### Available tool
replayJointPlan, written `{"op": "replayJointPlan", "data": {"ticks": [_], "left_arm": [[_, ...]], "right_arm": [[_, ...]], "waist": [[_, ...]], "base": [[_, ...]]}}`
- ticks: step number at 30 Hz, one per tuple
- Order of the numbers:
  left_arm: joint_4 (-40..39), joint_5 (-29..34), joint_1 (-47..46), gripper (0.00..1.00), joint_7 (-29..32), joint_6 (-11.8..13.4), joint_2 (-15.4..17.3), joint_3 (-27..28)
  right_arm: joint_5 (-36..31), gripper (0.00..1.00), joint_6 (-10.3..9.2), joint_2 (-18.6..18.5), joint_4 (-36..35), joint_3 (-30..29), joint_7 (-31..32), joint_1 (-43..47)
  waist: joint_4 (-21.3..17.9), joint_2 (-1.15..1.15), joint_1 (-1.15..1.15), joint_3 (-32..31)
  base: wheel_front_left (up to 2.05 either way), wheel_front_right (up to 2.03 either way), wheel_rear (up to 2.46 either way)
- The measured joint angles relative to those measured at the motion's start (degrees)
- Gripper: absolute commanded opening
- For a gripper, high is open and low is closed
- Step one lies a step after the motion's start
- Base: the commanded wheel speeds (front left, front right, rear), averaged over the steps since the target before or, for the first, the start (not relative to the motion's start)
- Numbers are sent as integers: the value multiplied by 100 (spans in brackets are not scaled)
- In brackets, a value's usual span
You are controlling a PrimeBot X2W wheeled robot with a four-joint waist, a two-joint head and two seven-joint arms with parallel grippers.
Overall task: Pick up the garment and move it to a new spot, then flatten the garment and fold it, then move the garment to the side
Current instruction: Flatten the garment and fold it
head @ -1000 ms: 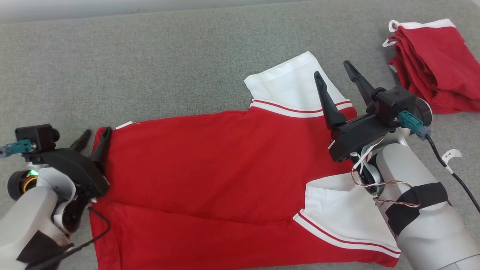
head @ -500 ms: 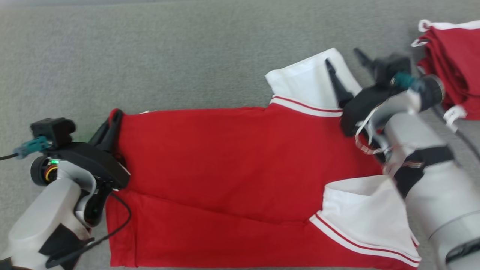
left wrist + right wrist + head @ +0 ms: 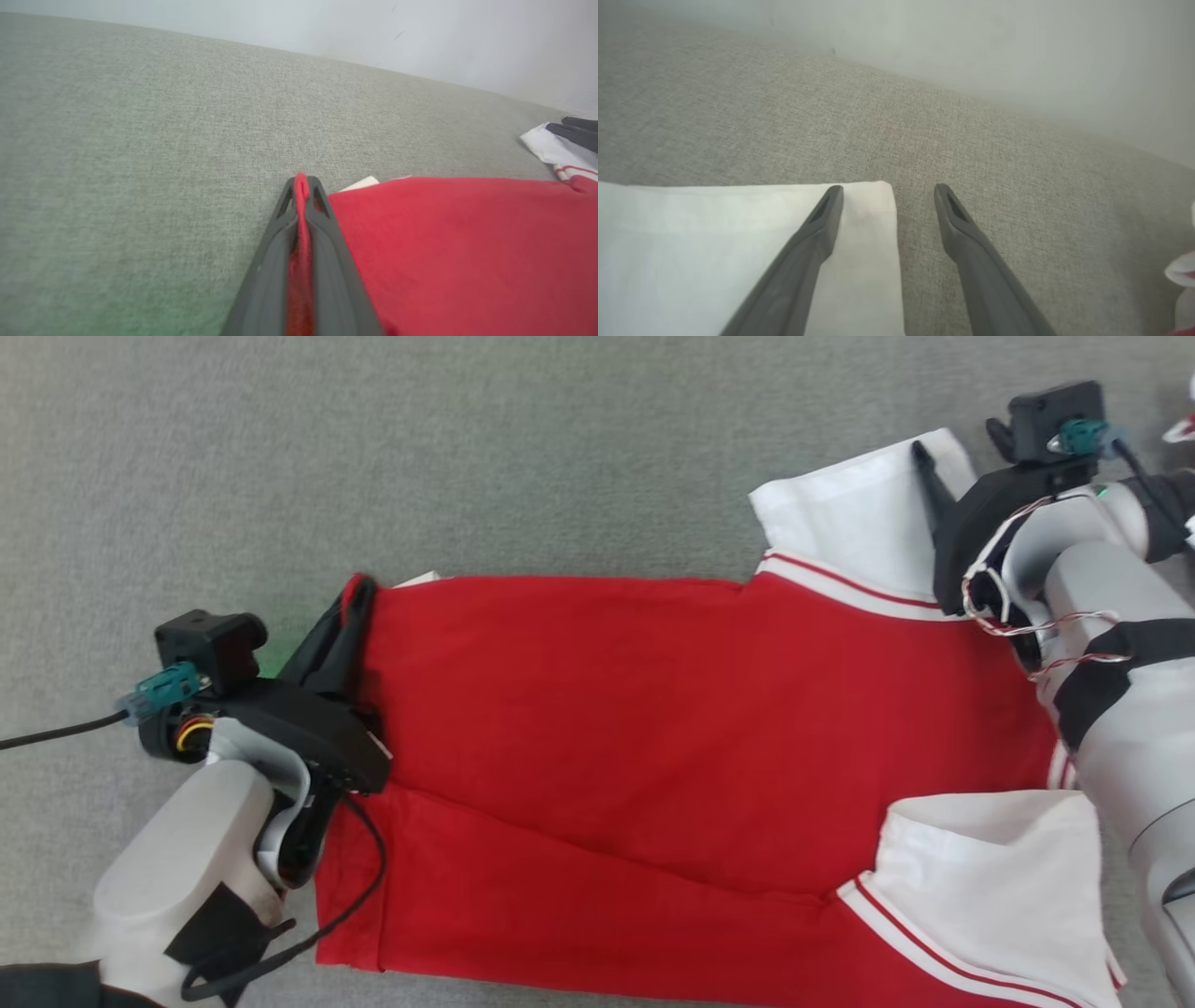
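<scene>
Tightly, left pincer point(image 3: 302, 181) clamps the garment point(image 3: 653, 728) corner; right pincer point(image 3: 888, 189) gapes.

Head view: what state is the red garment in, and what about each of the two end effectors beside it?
garment: lying flat on the grey surface, a long fold line across its red body.
left end effector: shut on the garment's red corner edge.
right end effector: open, one finger over the white sleeve, the other past its edge, gripping nothing.

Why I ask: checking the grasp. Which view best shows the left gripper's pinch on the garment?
Left wrist view: garment clamped between the left gripper's shut fingers. Head view shows it smaller, side-on; right wrist view shows its white sleeve.
</scene>
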Motion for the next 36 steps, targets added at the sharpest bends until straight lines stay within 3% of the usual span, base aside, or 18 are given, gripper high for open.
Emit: {"op": "replayJointPlan", "data": {"ticks": [3, 4, 5, 6, 7, 18, 27, 32, 36], "left_arm": [[-91, 73, 0, 0, -4, 1, -44, 55], [-118, 96, 2, 0, -12, 2, -53, 74], [-138, 113, 6, 0, -16, 4, -55, 94], [-158, 134, 13, 0, -16, 4, -58, 120], [-175, 157, 18, 0, -16, 5, -63, 147], [-180, 333, 161, 0, -16, 3, -69, 438], [-54, 404, 455, 0, -16, -8, -79, 664], [-59, 434, 710, 0, -16, -8, -68, 812], [-111, 461, 932, 0, -18, 5, -59, 947]], "right_arm": [[-27, 100, 0, -12, 71, -21, 110, -76], [-9, 92, -2, -5, 86, -43, 144, -97], [-13, 48, -11, -1, 99, -32, 178, -116], [-20, 31, -11, 9, 102, -23, 229, -138], [-19, 0, -11, 19, 104, -27, 227, -157], [-87, 0, -9, -36, 199, -45, -257, -188], [-32, 0, -9, 107, 67, -79, -1029, 104], [433, 0, -10, 98, -664, -133, -1143, 722], [759, 0, -9, -178, -1953, -248, -1151, 1449]], "waist": [[89, 0, 0, 97], [115, 0, 0, 121], [138, 0, 0, 145], [154, 0, 0, 165], [166, 0, 0, 183], [91, 0, 0, 35], [-77, 0, 0, -357], [-217, 0, -1, -594], [-343, 0, -1, -759]], "base": [[0, 0, 0], [0, 0, 0], [0, 0, 0], [0, 0, 0], [0, 0, 0], [0, 0, 0], [0, 0, 0], [0, 0, 0], [0, 0, 0]]}}
